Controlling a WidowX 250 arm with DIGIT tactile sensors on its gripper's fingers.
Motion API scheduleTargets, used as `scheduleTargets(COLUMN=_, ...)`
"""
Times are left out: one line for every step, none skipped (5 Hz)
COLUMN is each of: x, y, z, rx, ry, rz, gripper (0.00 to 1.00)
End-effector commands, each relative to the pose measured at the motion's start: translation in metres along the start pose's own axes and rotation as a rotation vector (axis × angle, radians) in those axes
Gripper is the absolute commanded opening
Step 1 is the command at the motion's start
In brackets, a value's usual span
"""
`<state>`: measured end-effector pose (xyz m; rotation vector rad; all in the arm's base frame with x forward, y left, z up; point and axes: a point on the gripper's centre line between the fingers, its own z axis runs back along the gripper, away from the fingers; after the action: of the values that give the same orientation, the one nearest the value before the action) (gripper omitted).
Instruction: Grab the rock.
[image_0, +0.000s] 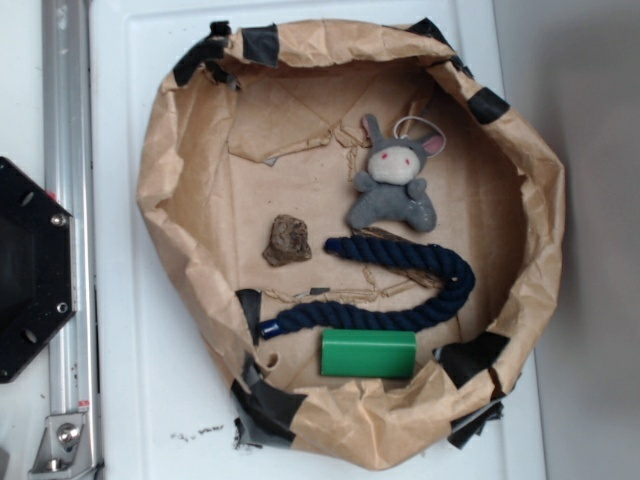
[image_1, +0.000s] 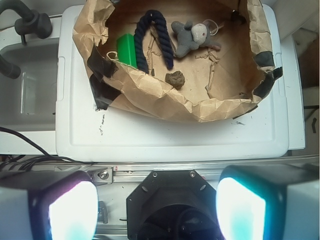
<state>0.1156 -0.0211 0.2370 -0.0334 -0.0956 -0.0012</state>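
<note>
The rock (image_0: 287, 241) is a small rough brown-grey lump lying on the floor of a brown paper basin (image_0: 180, 150), left of centre. In the wrist view the rock (image_1: 175, 79) sits near the basin's near wall. My gripper (image_1: 157, 207) is open, its two glowing pads (image_1: 72, 210) wide apart at the bottom of the wrist view, above the black robot base and far from the rock. Nothing lies between the fingers. The gripper does not show in the exterior view.
Inside the basin lie a grey plush bunny (image_0: 395, 185), a dark blue rope (image_0: 400, 290) and a green block (image_0: 368, 353). The basin rests on a white lid (image_1: 170, 137). A metal rail (image_0: 68, 200) and black base plate (image_0: 30, 270) stand at the left.
</note>
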Motion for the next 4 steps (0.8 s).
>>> scheduleTargets(x=0.000, y=0.000, z=0.000, rx=0.000, ry=0.000, rz=0.000, gripper=1.00)
scheduleTargets(x=0.029, y=0.006, z=-0.018, rx=-0.019, ry=-0.002, rz=-0.048, gripper=1.00)
scheduleTargets(x=0.059, y=0.015, z=-0.059, rx=0.022, ry=0.038, rz=-0.012, gripper=1.00)
scheduleTargets(x=0.083, y=0.022, z=-0.097, rx=0.075, ry=0.042, rz=-0.022, gripper=1.00)
